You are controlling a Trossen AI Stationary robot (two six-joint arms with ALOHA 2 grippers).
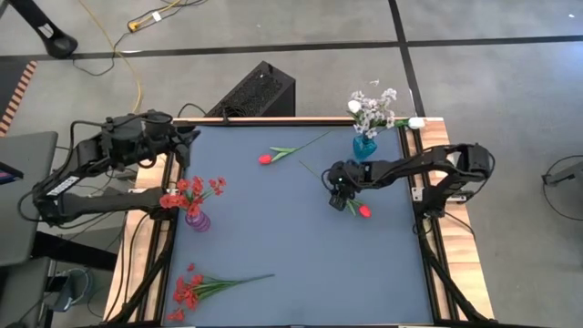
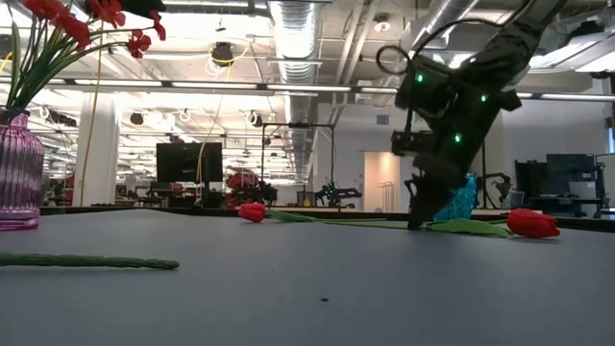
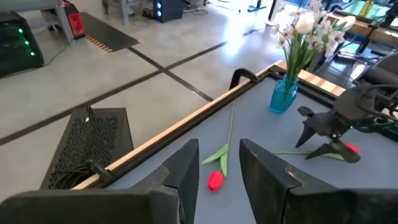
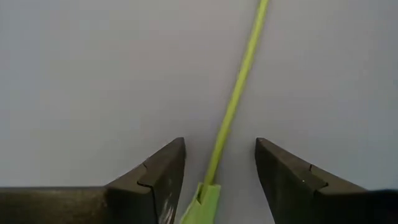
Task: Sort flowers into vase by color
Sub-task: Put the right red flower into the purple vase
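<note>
A red tulip lies on the blue-grey table, its thin green stem running toward the far left. My right gripper points down over that stem, open, one finger on each side and neither touching it. In the low view the right gripper stands low at the table, beside the tulip's bud. A second red tulip lies near the far edge. My left gripper waits open over the far left corner. A purple vase holds red blossoms. A blue vase holds white flowers.
A bunch of small red blossoms lies near the near left corner, its stem flat on the table. A black box stands on the floor beyond the far edge. A white bud leans from the blue vase over the far right corner.
</note>
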